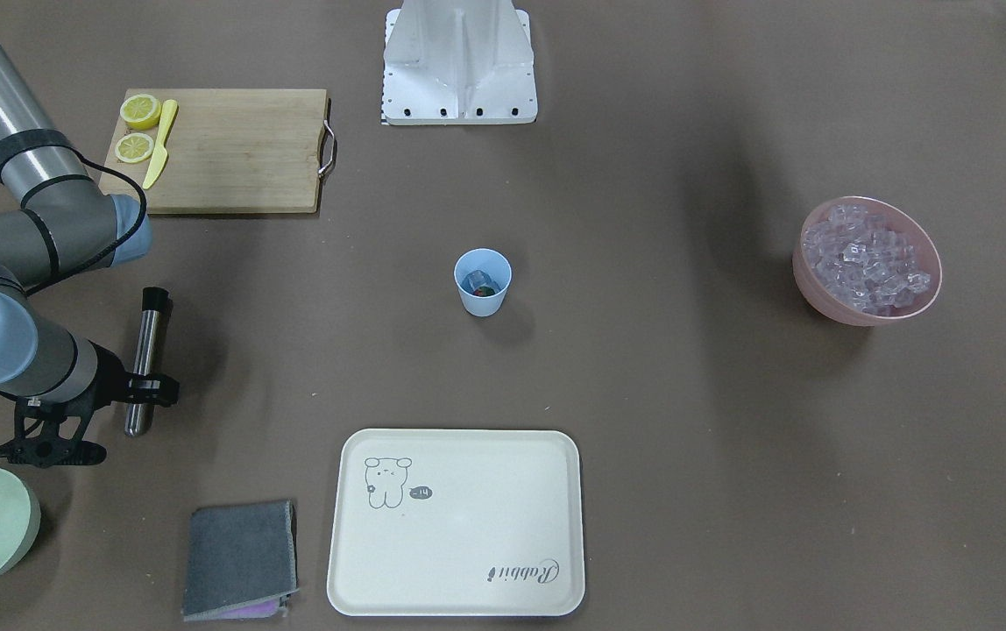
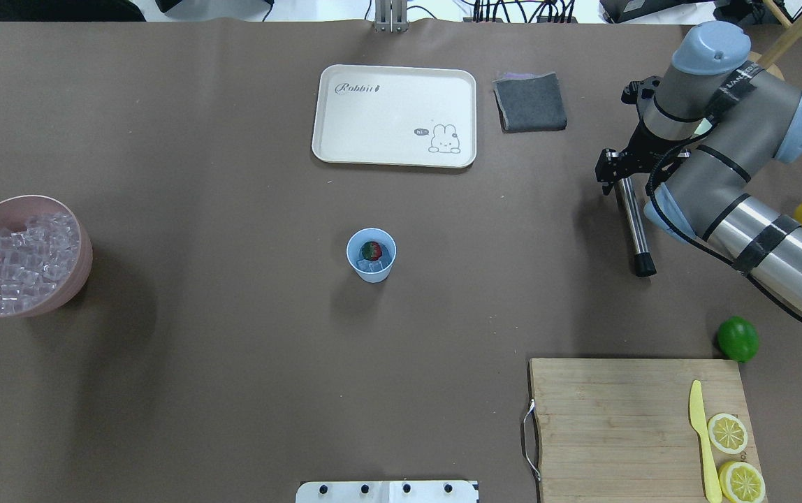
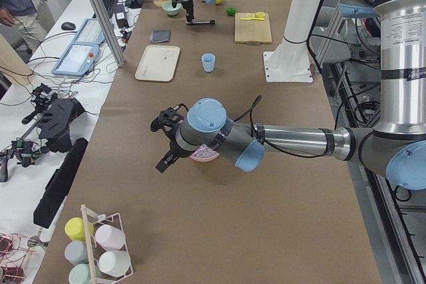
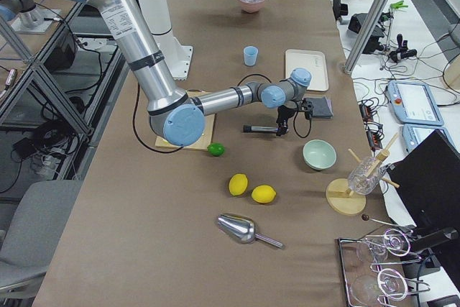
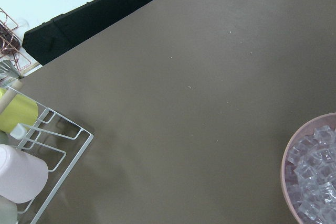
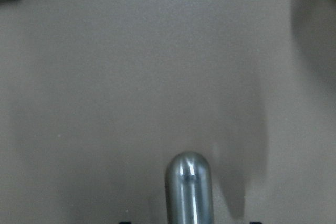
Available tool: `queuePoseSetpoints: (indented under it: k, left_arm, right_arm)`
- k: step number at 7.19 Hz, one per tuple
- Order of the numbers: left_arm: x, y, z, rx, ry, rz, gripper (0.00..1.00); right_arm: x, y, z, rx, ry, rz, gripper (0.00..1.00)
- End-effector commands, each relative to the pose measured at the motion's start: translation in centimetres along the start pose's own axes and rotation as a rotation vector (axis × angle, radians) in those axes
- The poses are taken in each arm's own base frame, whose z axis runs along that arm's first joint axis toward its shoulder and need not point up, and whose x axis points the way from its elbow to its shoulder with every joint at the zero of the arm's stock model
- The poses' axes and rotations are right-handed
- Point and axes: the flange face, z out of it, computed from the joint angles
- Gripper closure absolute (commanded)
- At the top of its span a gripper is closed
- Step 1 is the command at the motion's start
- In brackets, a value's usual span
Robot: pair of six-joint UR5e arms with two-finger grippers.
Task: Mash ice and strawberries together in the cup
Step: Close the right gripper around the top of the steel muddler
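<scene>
Apparently the mashing is not yet starting. The left gripper is hanging by the pink bowl, and it is open. The cup is standing mid-table, holding ice and the strawberry. The tray and grey cloth are lying just off the route. The right gripper is closing on a level muddler, probably awaiting upending over the cup.

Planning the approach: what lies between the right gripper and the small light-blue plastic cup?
Nothing: in the overhead view only bare brown table separates the right gripper from the light-blue cup.
</scene>
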Motion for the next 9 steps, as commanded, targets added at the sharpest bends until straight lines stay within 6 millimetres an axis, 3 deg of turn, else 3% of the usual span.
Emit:
queuePoseSetpoints:
  k: [1, 2, 4, 6, 7, 9]
  left_arm:
    - [-0.1, -0.1, 0.0, -0.001, -0.008, 0.001, 0.03]
    - [0.0, 0.0, 0.0, -0.003, -0.007, 0.001, 0.03]
    - [-0.1, 0.0, 0.1, -0.003, -0.007, 0.001, 0.03]
    - [0.1, -0.2, 0.2, -0.004, -0.004, 0.004, 0.03]
    - [0.2, -0.4, 0.3, -0.004, 0.0, 0.007, 0.03]
    - [0.8, -1.2, 1.4, -0.018, 0.02, 0.02, 0.03]
  right_arm:
    - [-0.1, 0.0, -0.1, -0.001, -0.004, -0.001, 0.81]
    - [-0.1, 0.0, -0.1, 0.0, -0.004, -0.005, 1.0]
    - [0.1, -0.3, -0.8, 0.01, -0.01, -0.004, 1.0]
    - [0.7, -1.3, -2.9, 0.052, -0.037, -0.007, 1.0]
    - [0.4, -1.6, -4.7, 0.079, -0.053, -0.015, 1.0]
    - [-1.0, -1.4, -11.0, 0.195, -0.13, -0.063, 1.0]
